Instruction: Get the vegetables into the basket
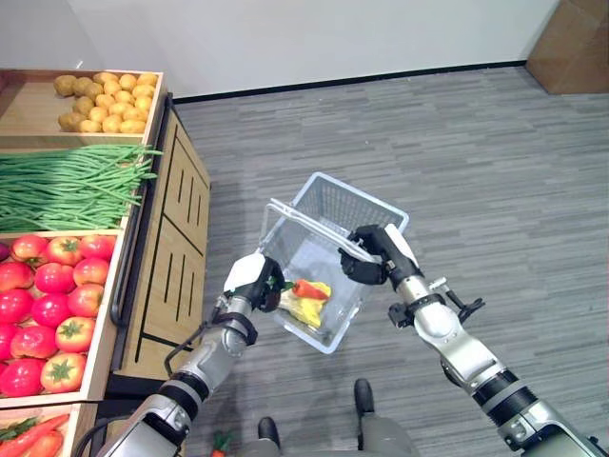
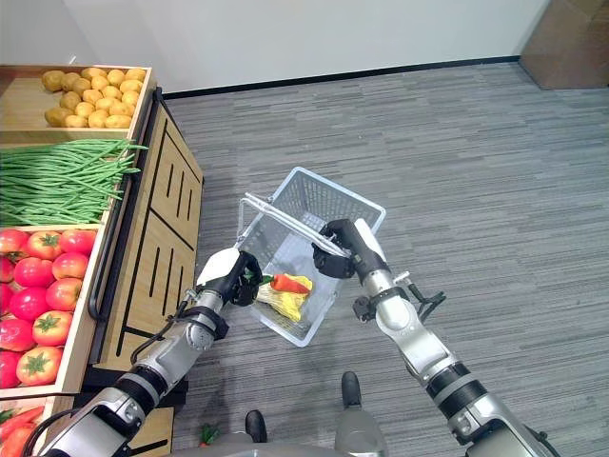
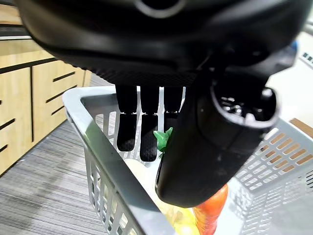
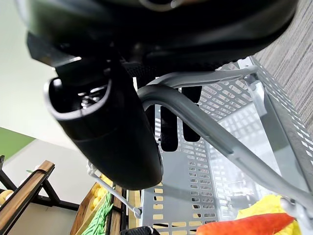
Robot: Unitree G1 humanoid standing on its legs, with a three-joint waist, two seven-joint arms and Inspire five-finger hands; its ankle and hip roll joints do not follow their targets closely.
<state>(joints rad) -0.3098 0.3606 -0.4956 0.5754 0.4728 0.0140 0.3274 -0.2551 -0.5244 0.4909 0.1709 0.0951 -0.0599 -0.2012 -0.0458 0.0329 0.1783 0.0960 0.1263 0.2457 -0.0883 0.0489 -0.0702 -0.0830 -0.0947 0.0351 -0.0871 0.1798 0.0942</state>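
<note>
Two silver-grey jointed arms with black bands end in dark hands, the left hand [image 1: 255, 281] and right hand [image 1: 376, 255]; white covers cap their backs.

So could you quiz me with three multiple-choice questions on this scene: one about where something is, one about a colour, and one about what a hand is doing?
1. Where is the basket?
A. On the wooden stand
B. Held up above the floor
C. Resting on the floor

2. What colour are the long beans on the stand?
A. Green
B. Purple
C. White

3. What is the right hand doing?
A. Hanging open
B. Holding a tomato
C. Gripping the basket handle

Answers: 1 B, the arm lifts it over the grey floor. 2 A, they lie green between potatoes and tomatoes. 3 C, the right wrist view shows fingers curled round the bar.
</note>
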